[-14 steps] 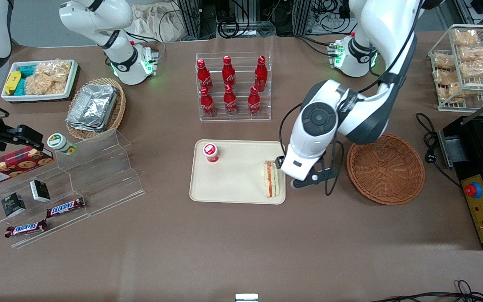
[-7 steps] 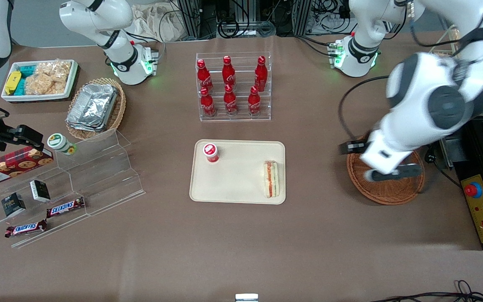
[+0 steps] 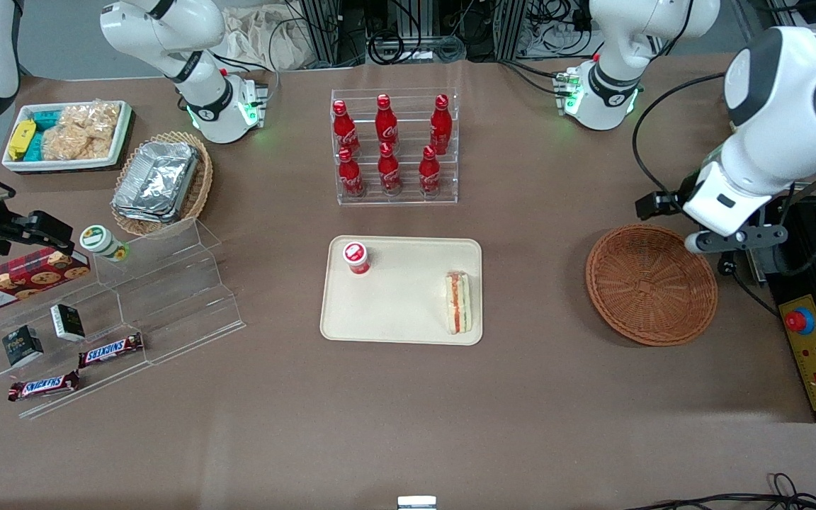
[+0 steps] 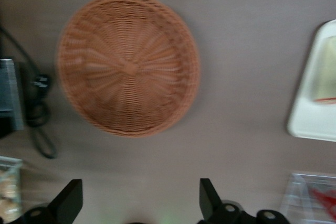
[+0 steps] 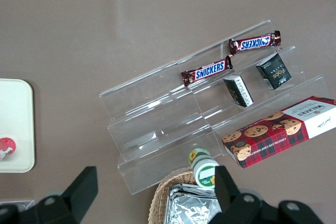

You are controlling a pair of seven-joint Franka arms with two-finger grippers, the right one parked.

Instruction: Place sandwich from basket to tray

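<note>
The sandwich (image 3: 458,302) lies on the beige tray (image 3: 401,312), near the tray's edge that faces the basket. The reddish-brown wicker basket (image 3: 652,285) holds nothing. My left gripper (image 3: 732,239) hangs raised above the table just off the basket's rim, toward the working arm's end and farther from the front camera than the basket's middle. In the left wrist view the gripper (image 4: 139,203) is open and empty, with the basket (image 4: 128,64) and a corner of the tray (image 4: 310,114) in sight.
A red-capped cup (image 3: 356,257) stands on the tray. A clear rack of red bottles (image 3: 394,145) stands farther from the front camera. A black machine with a red button (image 3: 815,319), a cable (image 3: 723,219) and a wire rack of snacks (image 3: 790,106) are near the gripper.
My left gripper has left the sandwich on the tray, swung across over the basket and risen to beside the basket's rim. The sandwich has not moved.
</note>
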